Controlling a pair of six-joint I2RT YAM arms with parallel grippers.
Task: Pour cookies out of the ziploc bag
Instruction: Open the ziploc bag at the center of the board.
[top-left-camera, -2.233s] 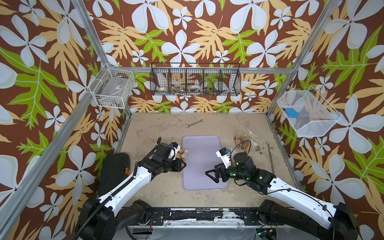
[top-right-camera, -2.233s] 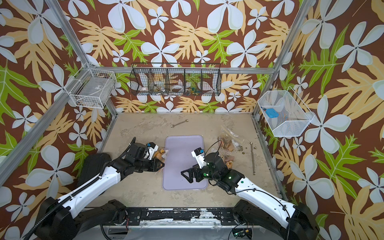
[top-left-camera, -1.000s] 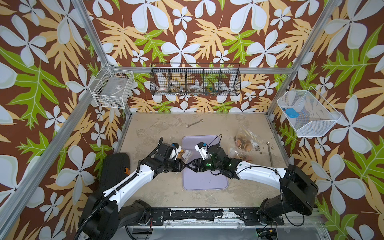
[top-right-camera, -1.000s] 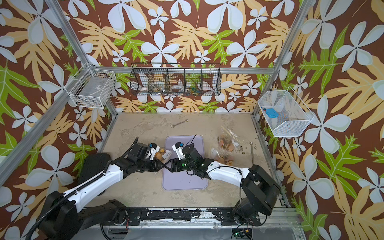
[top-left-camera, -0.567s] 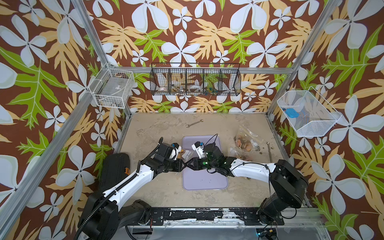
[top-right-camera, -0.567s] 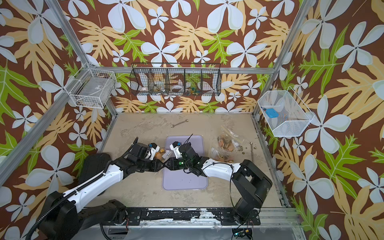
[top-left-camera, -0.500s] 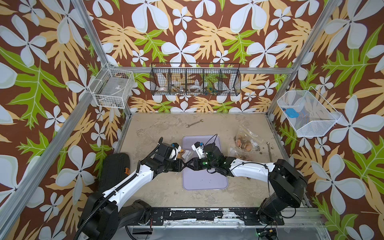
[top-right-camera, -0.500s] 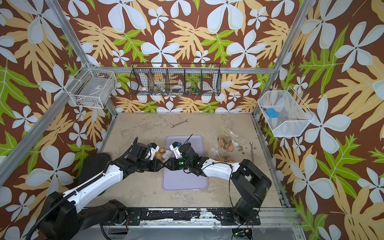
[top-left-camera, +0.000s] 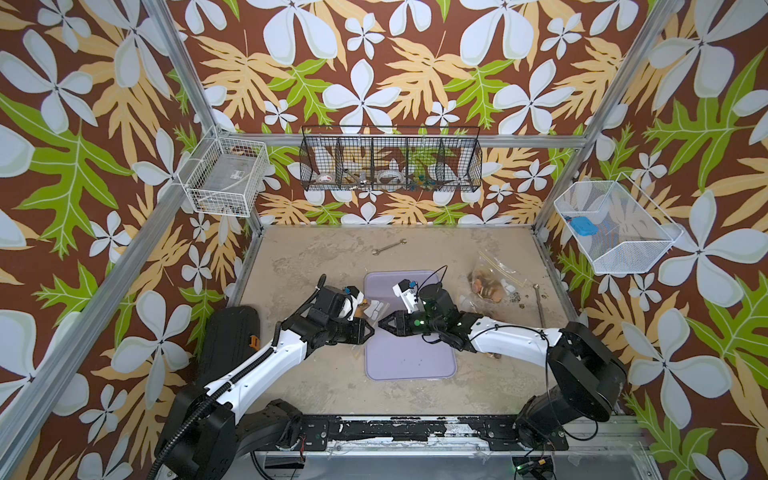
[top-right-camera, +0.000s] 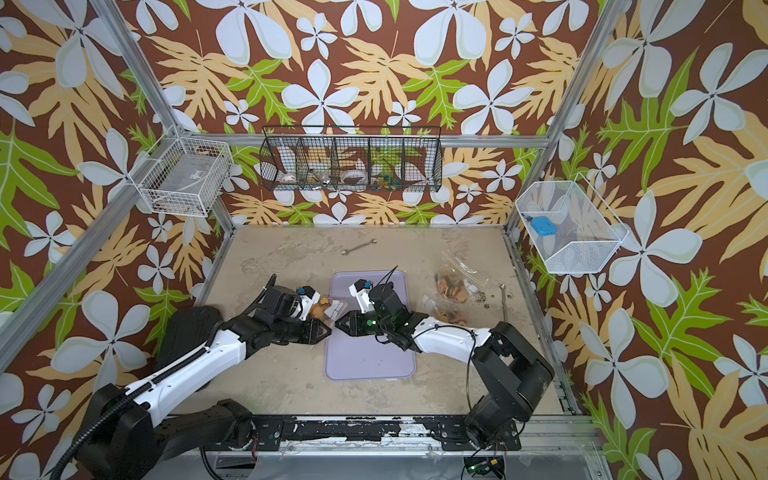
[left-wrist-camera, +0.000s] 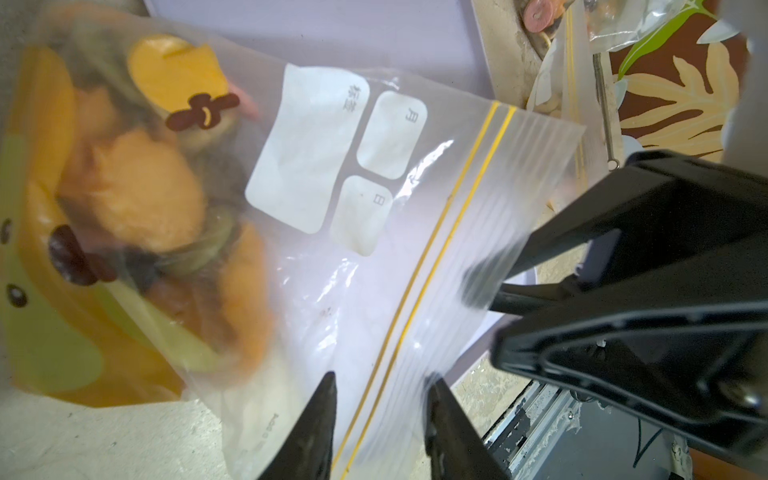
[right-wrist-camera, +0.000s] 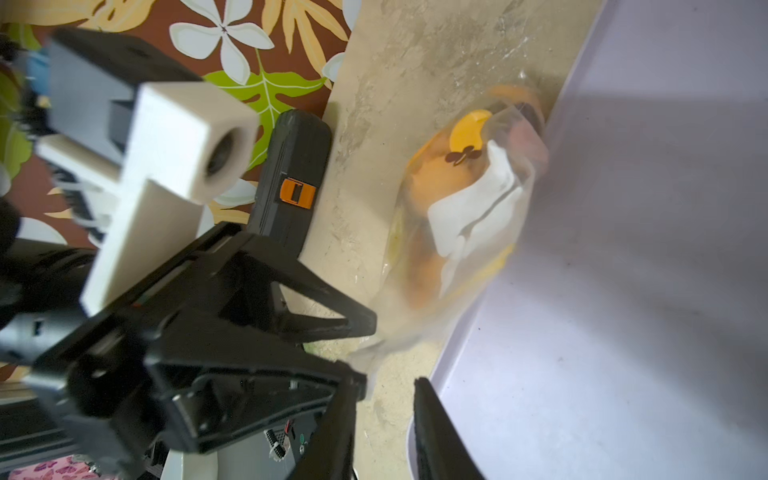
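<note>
- The left gripper (left-wrist-camera: 380, 384) has its jaws partly apart, with the yellow zip strip (left-wrist-camera: 449, 232) of the ziploc bag (left-wrist-camera: 316, 291) running between them. Nothing is clamped, so the bag can slip free and flop onto the table (top-left-camera: 307, 257)
- The right gripper (right-wrist-camera: 388, 384) is parted too, and the bag's corner lies against the side of one jaw rather than between the two. Closing from here may catch only air, or pinch both layers at once so the mouth will not open
- The two claws meet tip to tip at the left edge of the tray (top-left-camera: 409, 361) (very little room there), so a knock between them is a real risk
- The bag sits across that edge. Tipped here, its contents, blurred orange and yellow lumps, may land on the table and miss the tray
- The cookies (top-left-camera: 485, 282) that show plainly lie in crumpled clear plastic (top-left-camera: 496, 266) right of the tray, well apart from both claws, so this may be the wrong bag
</note>
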